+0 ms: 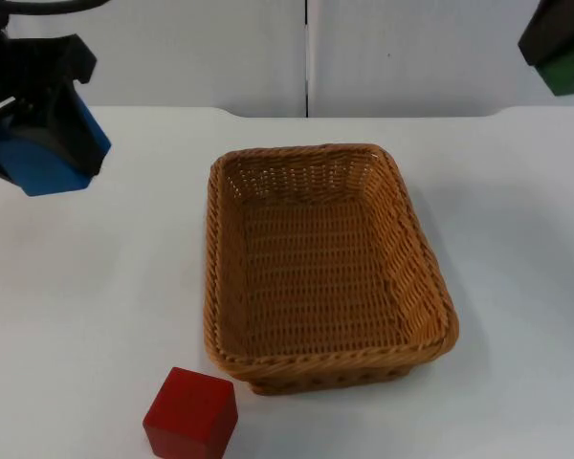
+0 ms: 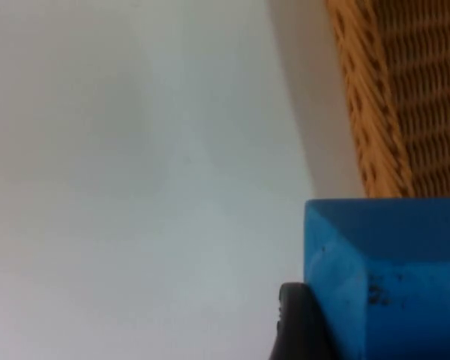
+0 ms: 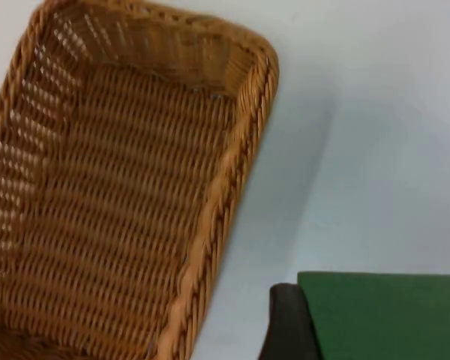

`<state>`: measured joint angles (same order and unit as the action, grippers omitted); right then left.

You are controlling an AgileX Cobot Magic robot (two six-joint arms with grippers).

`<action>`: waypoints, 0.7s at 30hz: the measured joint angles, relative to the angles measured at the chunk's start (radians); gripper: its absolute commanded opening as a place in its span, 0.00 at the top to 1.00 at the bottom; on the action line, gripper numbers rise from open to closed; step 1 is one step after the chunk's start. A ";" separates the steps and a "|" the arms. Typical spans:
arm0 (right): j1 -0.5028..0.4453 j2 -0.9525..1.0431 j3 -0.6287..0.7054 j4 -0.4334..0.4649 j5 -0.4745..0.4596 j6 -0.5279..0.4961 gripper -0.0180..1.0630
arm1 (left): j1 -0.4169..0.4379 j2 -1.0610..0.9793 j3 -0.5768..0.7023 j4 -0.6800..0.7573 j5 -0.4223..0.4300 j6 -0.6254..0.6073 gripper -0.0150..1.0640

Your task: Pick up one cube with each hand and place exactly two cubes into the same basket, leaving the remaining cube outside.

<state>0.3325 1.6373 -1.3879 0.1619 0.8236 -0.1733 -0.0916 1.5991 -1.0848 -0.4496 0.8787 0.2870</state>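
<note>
With my left gripper (image 1: 40,143) pinching the blue foam cube (image 1: 48,163) at the rectangular woven wicker basket's (image 1: 213,287) ten o'clock and my right gripper (image 1: 557,46) clamping the green cube (image 1: 566,65) at its two o'clock, I should centre both over the weave before releasing, leaving the red cube (image 1: 191,414) at seven o'clock.

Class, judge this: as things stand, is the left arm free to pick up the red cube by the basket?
Probably not yet: the left gripper is shut on the blue cube, though the red cube stands unobstructed outside the basket.

No legible text, label, brand, number or sign on any cube, basket or surface.
</note>
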 measured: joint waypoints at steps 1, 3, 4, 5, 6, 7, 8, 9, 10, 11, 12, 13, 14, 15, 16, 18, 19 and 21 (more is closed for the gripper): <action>0.008 0.014 -0.029 -0.004 0.010 0.000 0.98 | -0.020 0.000 0.000 0.000 -0.002 0.000 0.99; 0.032 0.052 -0.092 -0.004 0.029 -0.002 0.98 | -0.068 0.000 0.000 0.000 -0.009 0.000 0.99; 0.044 0.073 -0.132 -0.004 0.042 -0.002 0.98 | -0.089 0.000 0.000 0.000 -0.018 0.000 0.99; 0.044 0.073 -0.132 -0.004 0.042 -0.002 0.98 | -0.089 0.000 0.000 0.000 -0.018 0.000 0.99; 0.060 0.100 -0.174 -0.004 0.052 -0.002 0.98 | -0.114 0.000 0.000 0.000 -0.026 0.000 0.99; 0.077 0.130 -0.210 -0.004 0.064 -0.003 0.98 | -0.139 0.000 0.000 0.000 -0.038 0.000 0.99; 0.093 0.157 -0.254 -0.004 0.077 -0.003 0.98 | -0.159 0.000 0.000 0.000 -0.049 0.000 0.99; 0.105 0.191 -0.298 -0.004 0.094 -0.003 0.98 | -0.182 0.000 0.000 0.000 -0.062 0.000 0.99; 0.120 0.226 -0.341 -0.004 0.106 -0.003 0.98 | -0.205 0.000 0.000 0.000 -0.072 0.000 0.99; 0.120 0.226 -0.341 -0.004 0.106 -0.003 0.98 | -0.205 0.000 0.000 0.000 -0.072 0.000 0.99; 0.134 0.262 -0.376 -0.004 0.119 -0.003 0.98 | -0.227 0.000 0.000 0.000 -0.085 0.000 0.99; 0.145 0.291 -0.415 -0.004 0.126 -0.003 0.98 | -0.246 0.000 0.000 0.000 -0.093 0.000 0.99; 0.154 0.326 -0.450 -0.004 0.129 -0.003 0.98 | -0.267 0.000 0.000 0.000 -0.101 0.000 0.99; 0.160 0.361 -0.478 -0.004 0.133 -0.003 0.98 | -0.289 0.000 0.000 0.000 -0.111 0.000 0.99; 0.164 0.388 -0.508 -0.004 0.137 -0.003 0.98 | -0.306 0.000 0.000 0.002 -0.120 0.000 0.99; 0.165 0.420 -0.536 -0.004 0.145 -0.003 0.98 | -0.326 0.000 0.000 0.005 -0.133 0.000 0.99; 0.165 0.451 -0.561 -0.004 0.152 -0.003 0.98 | -0.344 0.000 0.000 0.008 -0.143 0.000 0.99; 0.165 0.503 -0.602 -0.004 0.166 -0.003 0.98 | -0.372 0.000 0.000 0.012 -0.171 0.000 0.99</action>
<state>0.4973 2.1401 -1.9902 0.1583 0.9896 -0.1767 -0.4636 1.5991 -1.0848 -0.4375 0.7082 0.2870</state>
